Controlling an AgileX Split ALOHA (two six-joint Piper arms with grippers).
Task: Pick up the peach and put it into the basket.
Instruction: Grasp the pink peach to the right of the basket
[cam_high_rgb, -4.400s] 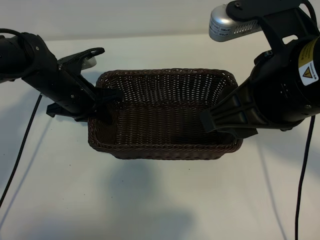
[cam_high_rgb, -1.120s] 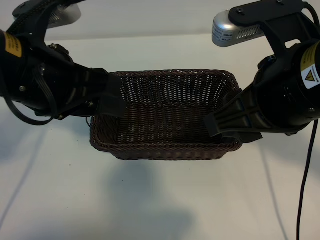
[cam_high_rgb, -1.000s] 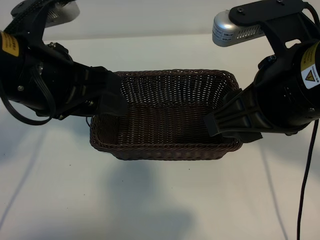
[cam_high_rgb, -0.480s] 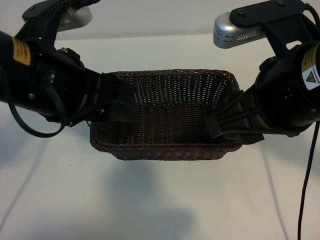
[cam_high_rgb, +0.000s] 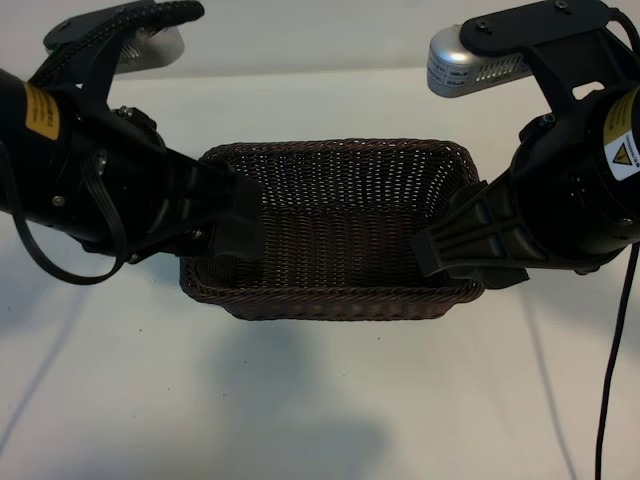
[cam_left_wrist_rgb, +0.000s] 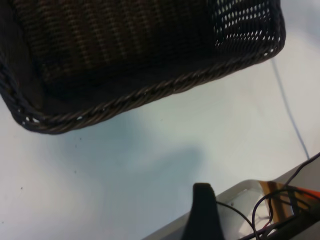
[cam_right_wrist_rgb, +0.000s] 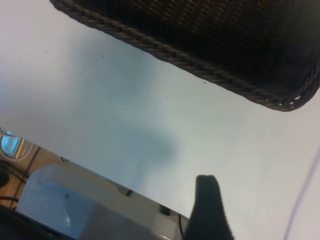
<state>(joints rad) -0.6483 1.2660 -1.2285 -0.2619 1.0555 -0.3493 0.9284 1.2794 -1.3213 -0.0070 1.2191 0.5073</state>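
a: where's the basket?

b: basket (cam_high_rgb: 340, 300) sits flat on the white surface (cam_high_rgb: 300, 400), midway between the two arms. dark brown wicker, braided rim, long side facing the exterior camera.

a: left tool?

b: left tool (cam_high_rgb: 238, 215) hangs over the basket's left end, tip just inside the rim, above the basket floor. jaws stand wide apart, nothing in them. its wrist view looks down past one dark fingertip (cam_left_wrist_rgb: 202, 210) at bare surface, with the basket's rim (cam_left_wrist_rgb: 150, 92) farther out. only that one finger shows there.

a: right tool?

b: right tool (cam_high_rgb: 440, 250) is over the basket's right end, tip above the near right corner. also spread wide, holding nothing. its wrist view shows one fingertip (cam_right_wrist_rgb: 207, 205) over bare surface just outside the basket's rim (cam_right_wrist_rgb: 200, 65).

a: either one touching the wicker?

b: can't tell from the exterior view. the arm bodies cover both short ends of the basket.

a: peach?

b: can't tell where it is. no view shows it. the visible part of the basket's floor is plain weave, and the arms hide both ends.

a: anything else near the basket?

b: a thin black cable (cam_high_rgb: 605, 380) drops across the surface to the right of the basket. the right arm carries a yellow warning label (cam_high_rgb: 620, 150) and a silver camera housing (cam_high_rgb: 475, 60), behind and above the basket's right corner.
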